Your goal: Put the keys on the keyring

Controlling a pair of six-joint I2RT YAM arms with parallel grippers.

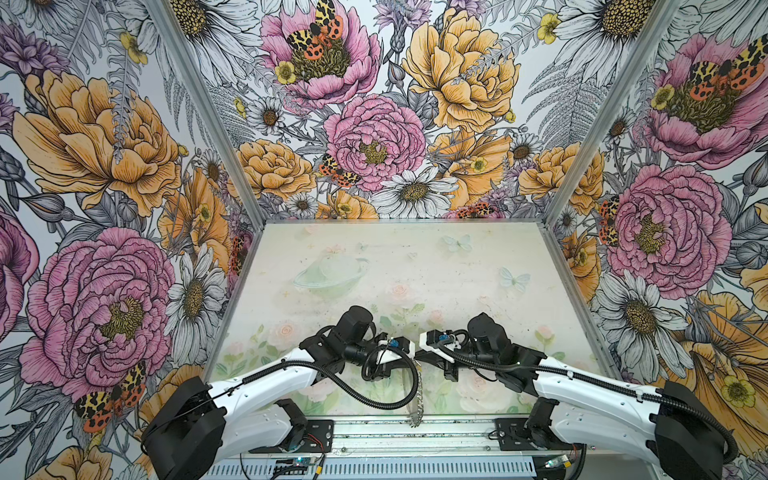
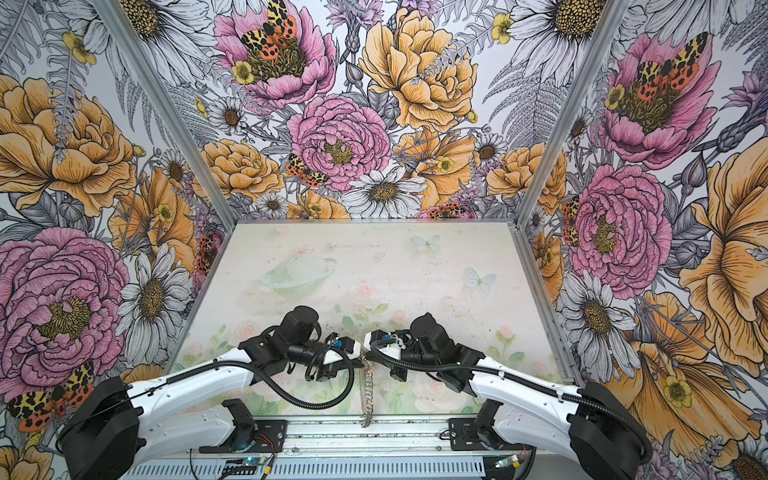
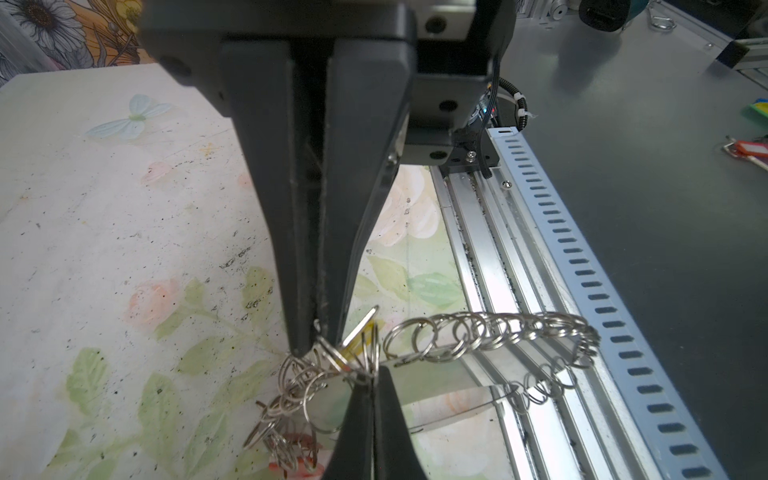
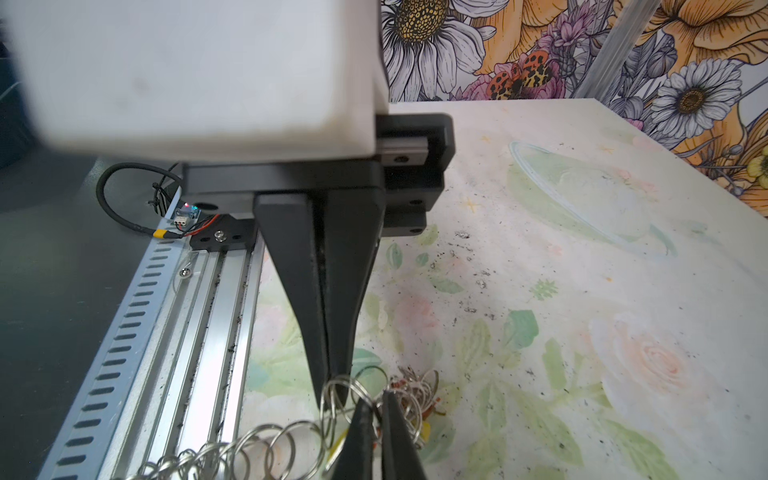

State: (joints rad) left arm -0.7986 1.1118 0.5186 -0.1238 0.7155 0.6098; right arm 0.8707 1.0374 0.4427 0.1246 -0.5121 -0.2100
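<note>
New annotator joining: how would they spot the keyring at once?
On the pale floral table, look near the front rail, where the left gripper and right gripper meet. The keyring stretches from them to that rail: a grey hoop fringed with silver split rings, chain-like edge-on.

The pale counter (image 1: 478, 266) bears faint printed roses, butterflies and dark specks. At lower centre of a top view, the keyring (image 1: 419, 392) crosses its front edge, perhaps touching it.

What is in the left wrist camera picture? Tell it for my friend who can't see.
The left gripper and the right gripper meet tip to tip, jaws shut, at a bunch of small silver rings on the keyring, held above the flowery table. A bit of yellow tag peeks out among the rings.
</note>
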